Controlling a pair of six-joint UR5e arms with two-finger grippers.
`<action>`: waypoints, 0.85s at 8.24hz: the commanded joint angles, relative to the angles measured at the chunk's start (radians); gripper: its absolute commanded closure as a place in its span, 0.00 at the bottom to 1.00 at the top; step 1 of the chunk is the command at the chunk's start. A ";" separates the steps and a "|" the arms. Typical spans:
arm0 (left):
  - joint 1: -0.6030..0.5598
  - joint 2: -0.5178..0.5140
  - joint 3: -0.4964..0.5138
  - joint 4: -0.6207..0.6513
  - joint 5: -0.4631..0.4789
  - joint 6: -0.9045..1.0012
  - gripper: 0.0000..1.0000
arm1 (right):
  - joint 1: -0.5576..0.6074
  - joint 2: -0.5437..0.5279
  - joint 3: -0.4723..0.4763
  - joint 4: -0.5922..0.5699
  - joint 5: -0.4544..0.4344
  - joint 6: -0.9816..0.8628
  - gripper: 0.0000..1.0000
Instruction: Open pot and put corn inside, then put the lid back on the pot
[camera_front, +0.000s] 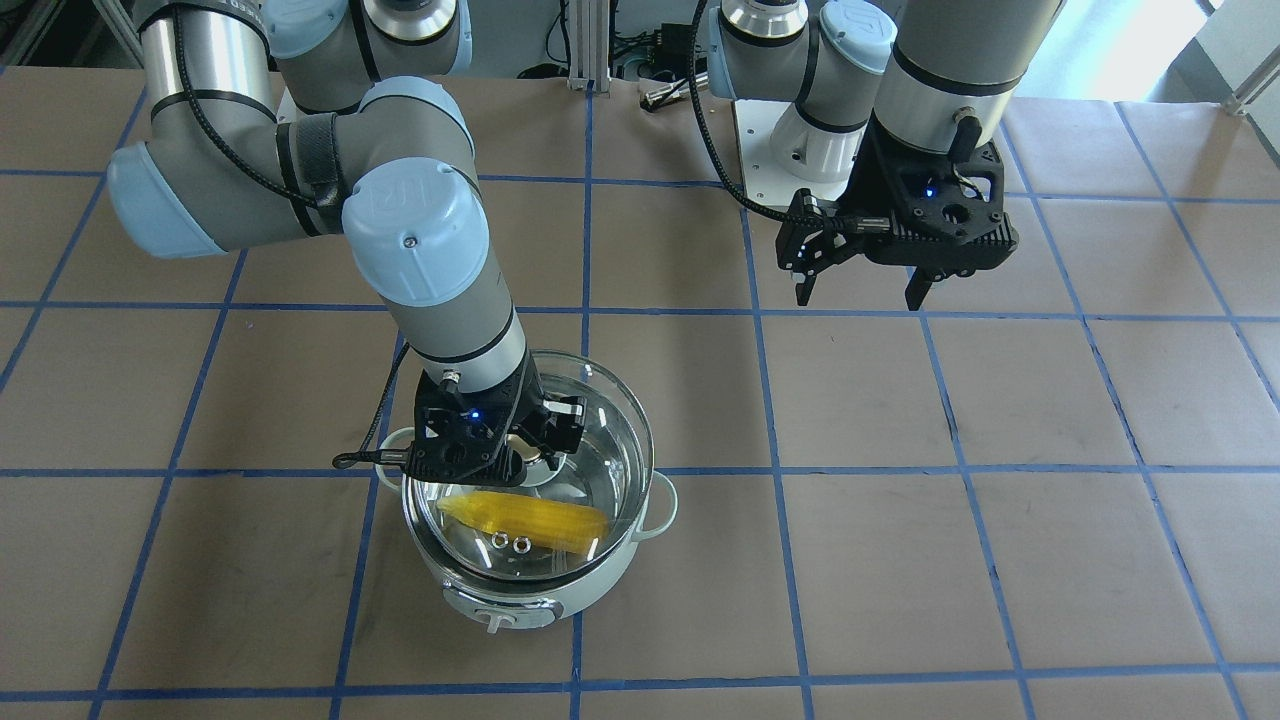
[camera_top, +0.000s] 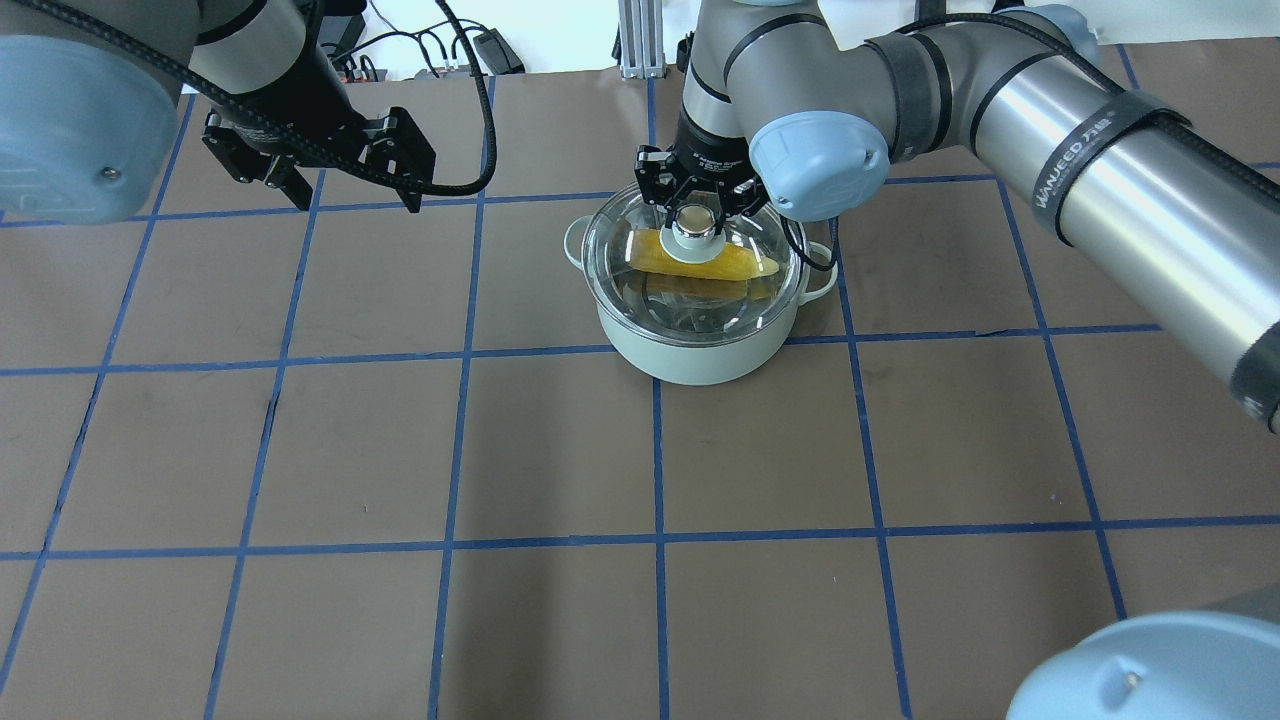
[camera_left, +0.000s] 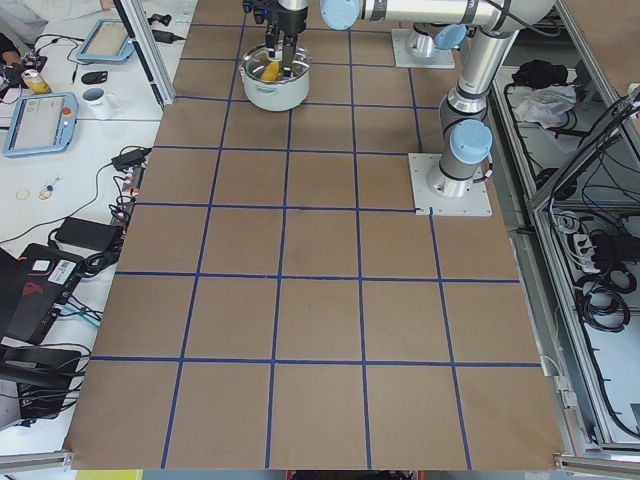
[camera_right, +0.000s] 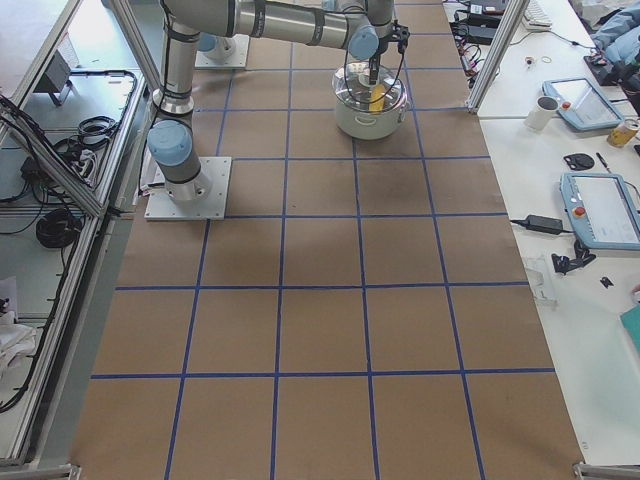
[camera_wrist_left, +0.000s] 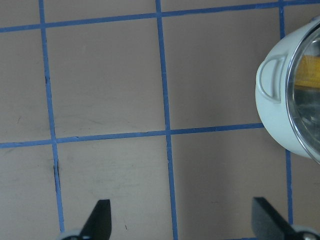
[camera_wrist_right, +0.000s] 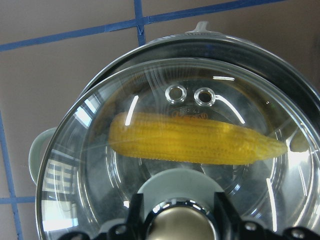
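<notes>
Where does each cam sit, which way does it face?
Front: across the table, facing the robot, steeply down; both arms, left pincer on view's right.
Overhead: behind the shoulders, forward and down; both arms.
Left side: table's left end, looking along it; left arm near.
Right side: opposite end; right arm near.
Left wrist: down at table; left pincer open, pot's edge.
Right wrist: down through the lid at the corn; right pincer gripping the lid.
Shared: front and overhead both show corn under the lid.
</notes>
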 joint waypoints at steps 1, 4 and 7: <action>0.000 0.000 0.000 0.000 0.000 0.000 0.00 | 0.000 -0.001 -0.011 -0.001 -0.008 -0.031 0.79; 0.000 -0.002 0.000 0.011 0.000 0.000 0.00 | 0.000 0.001 -0.013 -0.004 -0.008 -0.045 0.82; 0.000 -0.002 0.000 0.012 0.000 0.000 0.00 | -0.002 0.002 -0.014 -0.007 -0.012 -0.041 0.81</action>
